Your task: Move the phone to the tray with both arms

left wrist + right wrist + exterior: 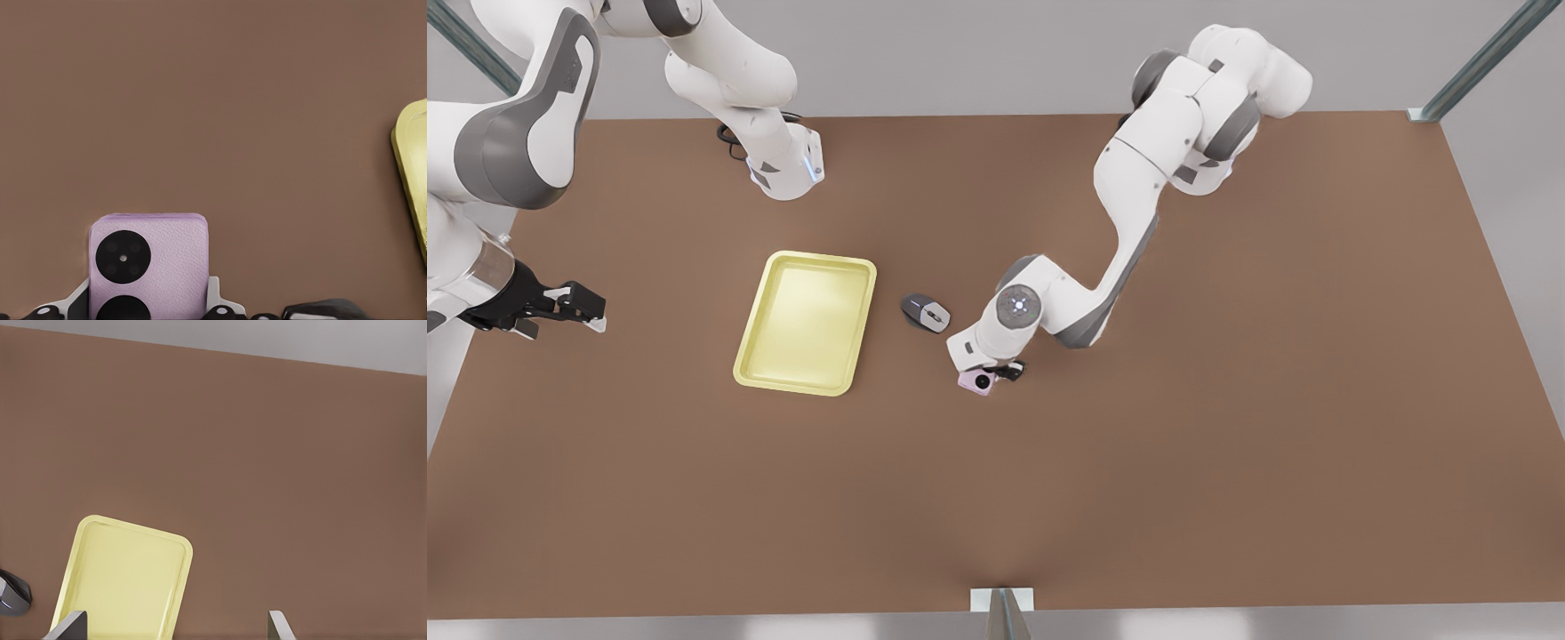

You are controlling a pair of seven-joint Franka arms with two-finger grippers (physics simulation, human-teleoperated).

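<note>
Left hand is down on the phone, fingers either side, though I can't tell if it's clamped. Phone sits on the tabletop beside the mouse. Squeeze squarely, lift straight, clear the mouse toward the tray. Right hand waits, fingers apart.

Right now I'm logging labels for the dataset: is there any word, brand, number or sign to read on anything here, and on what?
None can be read.
Pale pink squarish phone: two black round lenses, no lettering.
Pale yellow rectangular tray: plain.
Grey computer mouse: no readable mark.
White arm's wrist joint: a glowing dot, no text.
</note>
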